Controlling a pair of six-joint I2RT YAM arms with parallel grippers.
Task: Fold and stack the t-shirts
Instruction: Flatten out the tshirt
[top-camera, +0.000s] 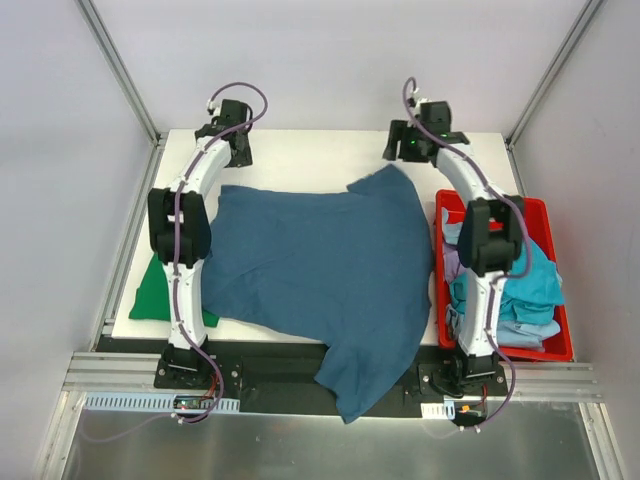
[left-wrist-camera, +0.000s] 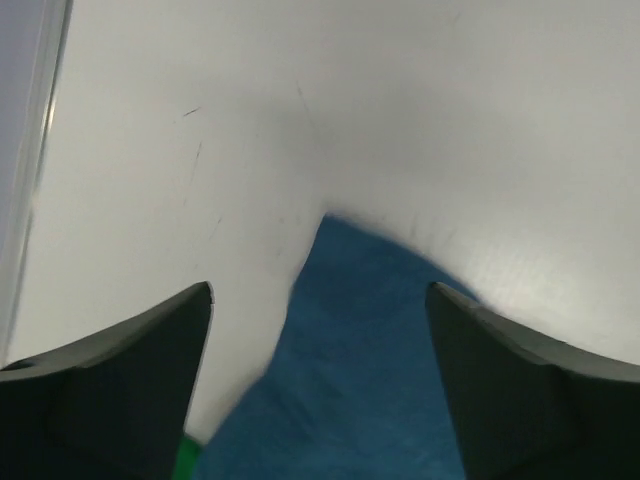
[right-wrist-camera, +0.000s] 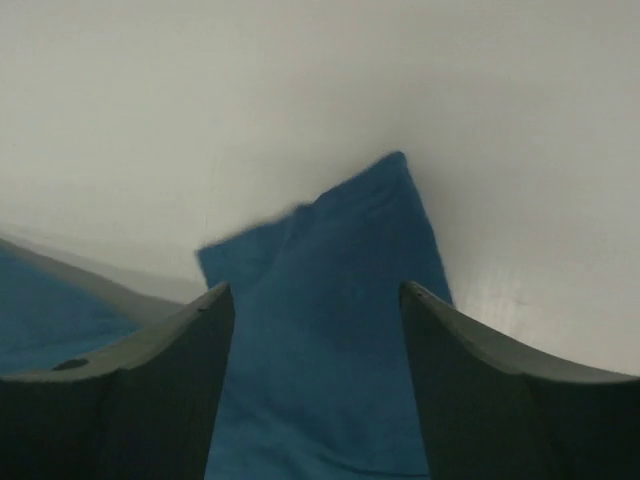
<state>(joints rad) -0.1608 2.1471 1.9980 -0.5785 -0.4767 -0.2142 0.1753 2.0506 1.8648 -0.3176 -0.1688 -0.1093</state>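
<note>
A dark teal-blue t-shirt (top-camera: 320, 265) lies spread over the middle of the white table (top-camera: 300, 150), one part hanging over the near edge. My left gripper (top-camera: 232, 150) is open above the shirt's far left corner (left-wrist-camera: 350, 340), holding nothing. My right gripper (top-camera: 408, 150) is open above the shirt's far right sleeve (right-wrist-camera: 330, 330), holding nothing. A bright green t-shirt (top-camera: 155, 295) lies folded at the near left, partly under the blue one; a sliver shows in the left wrist view (left-wrist-camera: 185, 458). Other teal, light blue and lavender t-shirts (top-camera: 525, 285) are heaped in the bin.
A red plastic bin (top-camera: 548, 215) stands at the table's right side, next to the right arm. Grey walls and metal frame posts (top-camera: 125, 75) enclose the table on three sides. The arm bases sit at the near edge.
</note>
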